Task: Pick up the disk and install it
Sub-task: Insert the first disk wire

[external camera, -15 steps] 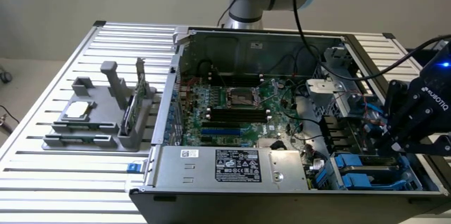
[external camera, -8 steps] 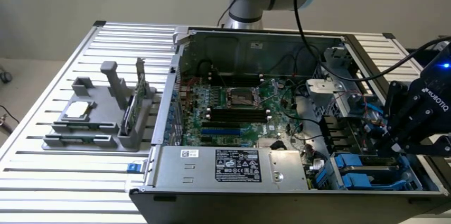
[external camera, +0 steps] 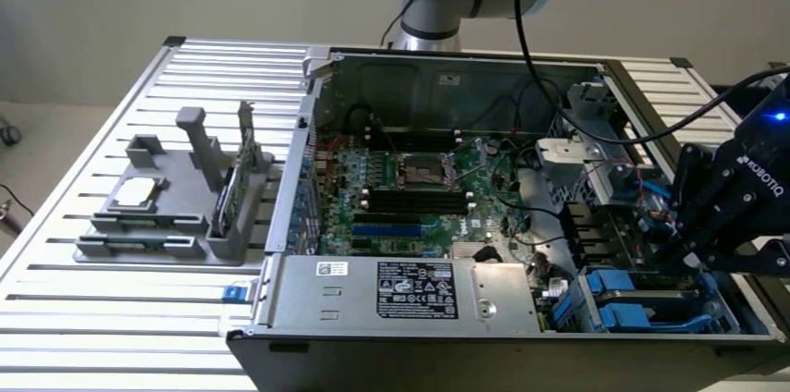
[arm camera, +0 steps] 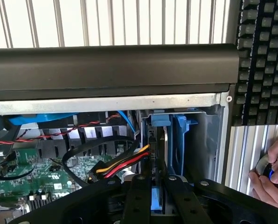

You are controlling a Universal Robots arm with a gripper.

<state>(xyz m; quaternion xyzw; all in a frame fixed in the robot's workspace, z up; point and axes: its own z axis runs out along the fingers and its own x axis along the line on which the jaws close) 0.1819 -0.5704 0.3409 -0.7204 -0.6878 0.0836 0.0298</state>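
Disk (arm camera: 156, 201), seen edge-on in the wrist view, stands upright between the two black fingers (arm camera: 137, 196), a narrow blue-edged slab with a strip of blue plastic showing at its lower part; the fingers are clamped on it from both sides. It sits in the drive bay, just beside the blue bracket (arm camera: 181, 140) of that bay, with the red, yellow and black power wires (arm camera: 122, 164) running up to its edge. Behind lie the green motherboard (arm camera: 41, 177) and the dark rim of the computer case (arm camera: 111, 65). A person's hand (arm camera: 272, 175) rests on the slatted desk (arm camera: 237, 158) beside a black keyboard (arm camera: 265, 60).

From the exterior view, the arm reaches over from the base (external camera: 432, 31) at 12 o'clock and drops its black gripper (external camera: 691, 258) into the open case at about 4 o'clock, the wrist tilted steeply down toward the bays. Blue drive caddies (external camera: 630, 304) lie just below it; the disk itself is hidden there behind the gripper body. Toward 6 o'clock sits the grey power supply (external camera: 408, 290). On the desk at 9 o'clock a grey fixture tray (external camera: 161, 226) holds a processor chip (external camera: 136, 193).
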